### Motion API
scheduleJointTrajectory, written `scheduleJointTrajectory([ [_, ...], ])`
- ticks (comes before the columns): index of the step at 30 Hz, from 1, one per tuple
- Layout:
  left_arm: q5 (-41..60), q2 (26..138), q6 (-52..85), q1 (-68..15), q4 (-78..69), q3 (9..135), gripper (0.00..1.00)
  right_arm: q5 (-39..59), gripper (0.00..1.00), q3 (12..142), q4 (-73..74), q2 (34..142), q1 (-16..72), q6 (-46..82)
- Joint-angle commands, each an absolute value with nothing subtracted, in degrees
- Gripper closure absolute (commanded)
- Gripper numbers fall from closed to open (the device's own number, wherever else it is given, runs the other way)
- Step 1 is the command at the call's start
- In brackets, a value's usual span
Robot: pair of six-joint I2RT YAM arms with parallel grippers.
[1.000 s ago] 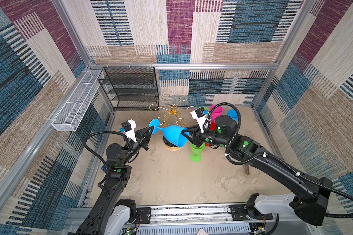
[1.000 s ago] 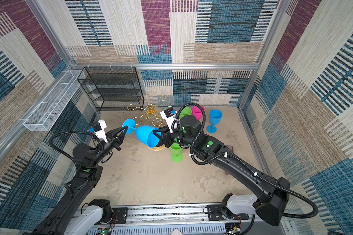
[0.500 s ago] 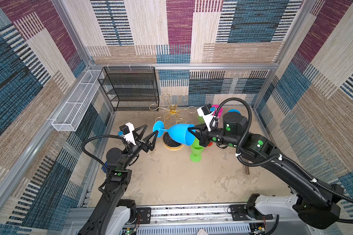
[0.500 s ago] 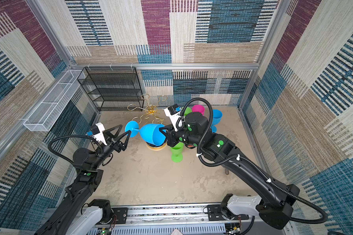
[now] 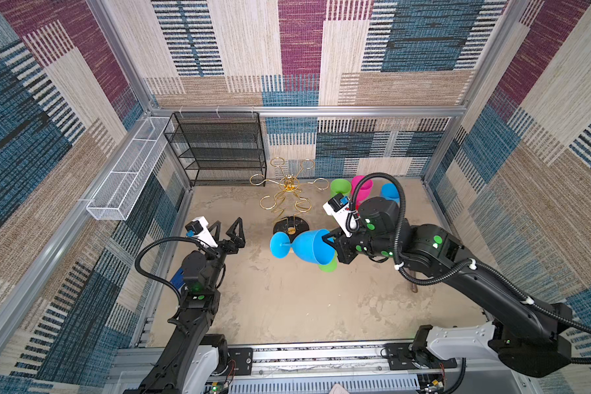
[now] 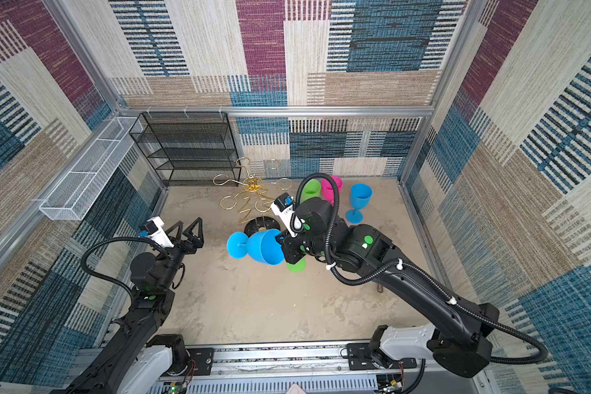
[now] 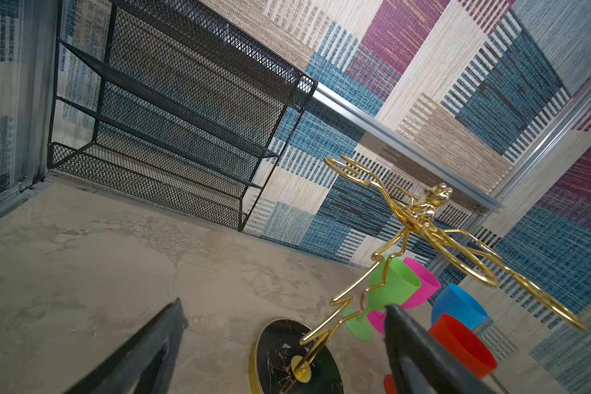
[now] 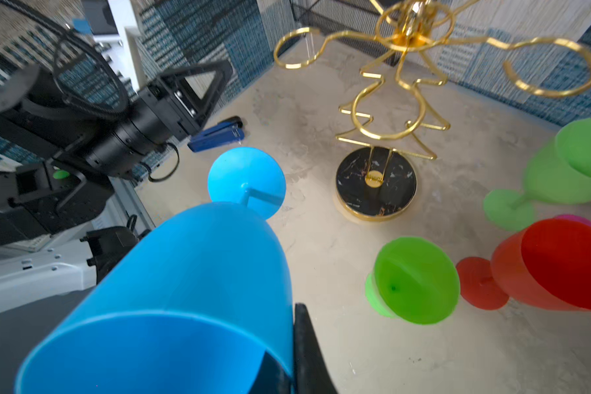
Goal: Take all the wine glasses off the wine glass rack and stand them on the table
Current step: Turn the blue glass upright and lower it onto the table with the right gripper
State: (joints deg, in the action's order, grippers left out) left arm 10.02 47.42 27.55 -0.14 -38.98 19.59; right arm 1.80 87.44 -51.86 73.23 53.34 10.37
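right jaws grip blue wine glass (image 5: 307, 250) rim; left jaws wide

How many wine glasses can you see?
6: blue glass in the right gripper, green glass below it, red glass beside that; green, pink and blue ones along the back.

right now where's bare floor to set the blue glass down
Widest bare patch: the floor from the green glass to the front rail. Also free: between black mesh shelf, left gripper and wine glass rack. Crowded: back right, around the pink glass and its neighbours.
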Motion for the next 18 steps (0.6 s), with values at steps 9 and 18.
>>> scheduleJointTrajectory([
  [9, 8.26, 45.91, 23.11, 0.97, -40.09, 19.57, 0.06, -5.33, 1.0, 91.41, -61.93, 87.21, 53.72, 11.67],
  [18, 8.15, 45.72, 21.89, 1.53, -40.35, 19.1, 0.07, -6.67, 0.96, 94.26, -64.78, 96.11, 53.74, 11.51],
])
